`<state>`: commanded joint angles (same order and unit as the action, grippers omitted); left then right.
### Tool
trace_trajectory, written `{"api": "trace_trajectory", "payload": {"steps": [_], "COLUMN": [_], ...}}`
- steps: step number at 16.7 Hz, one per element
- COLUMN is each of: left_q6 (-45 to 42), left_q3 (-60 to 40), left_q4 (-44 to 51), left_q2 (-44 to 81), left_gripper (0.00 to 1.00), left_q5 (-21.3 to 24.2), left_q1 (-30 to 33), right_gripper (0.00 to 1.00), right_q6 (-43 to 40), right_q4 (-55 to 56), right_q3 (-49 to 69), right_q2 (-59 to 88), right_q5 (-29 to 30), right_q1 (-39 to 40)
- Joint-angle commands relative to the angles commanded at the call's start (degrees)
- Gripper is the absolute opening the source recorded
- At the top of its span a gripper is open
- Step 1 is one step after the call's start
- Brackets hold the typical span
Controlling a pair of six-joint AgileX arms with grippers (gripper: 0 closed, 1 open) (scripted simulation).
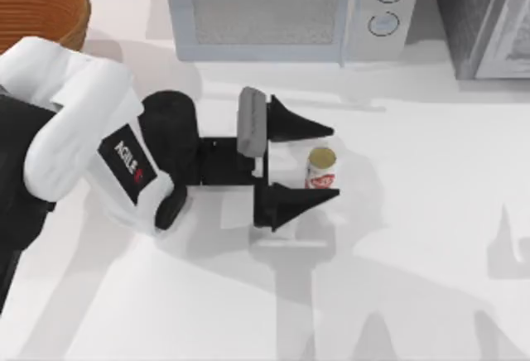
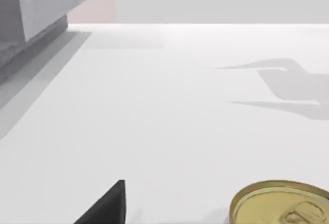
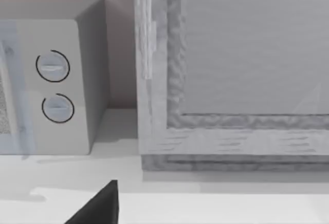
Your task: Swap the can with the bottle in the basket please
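The can (image 1: pixel 321 169), white with a red label and a gold top, stands upright near the table's middle. My left gripper (image 1: pixel 334 164) is open, and the can sits between its two black fingertips with a small gap on each side. In the left wrist view the can's gold lid (image 2: pixel 280 204) lies close below the camera, beside one dark finger (image 2: pixel 105 207). The orange-brown woven basket (image 1: pixel 37 9) sits at the far left back corner, partly behind my left arm. The bottle is out of view. My right arm is parked off to the right, facing the back wall.
A pale grey microwave (image 1: pixel 286 9) stands at the back centre, also the microwave (image 3: pixel 51 80) in the right wrist view. A grey cabinet (image 1: pixel 489 17) stands at the back right. Open white tabletop (image 1: pixel 431 237) stretches right of the can.
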<state>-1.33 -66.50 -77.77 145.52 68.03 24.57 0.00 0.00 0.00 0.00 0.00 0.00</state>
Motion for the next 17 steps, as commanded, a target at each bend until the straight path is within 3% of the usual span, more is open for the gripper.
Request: {"api": "trace_trajectory", "payload": {"steps": [3, 7, 12, 17], "left_q6": [0.21, 0.52, 0.32, 0.23], "left_q3": [1.22, 7.48, 19.98, 35.25], "left_q4": [1.59, 9.87, 25.82, 44.25], "left_q2": [-1.74, -12.5, -39.33, -78.03], "left_gripper": [1.0, 1.0, 1.0, 1.0], "left_q5": [-1.39, -8.57, -22.47, -38.58], "left_q1": [-0.86, -4.91, -11.67, -17.94], "right_gripper": [1.0, 1.0, 1.0, 1.0], "right_q6": [0.0, 0.0, 0.0, 0.0], "right_q4": [0.0, 0.0, 0.0, 0.0], "right_q3": [0.0, 0.0, 0.0, 0.0], "right_q2": [0.0, 0.0, 0.0, 0.0], "right_q5": [0.0, 0.0, 0.0, 0.0], "right_q1": [0.0, 0.0, 0.0, 0.0]}}
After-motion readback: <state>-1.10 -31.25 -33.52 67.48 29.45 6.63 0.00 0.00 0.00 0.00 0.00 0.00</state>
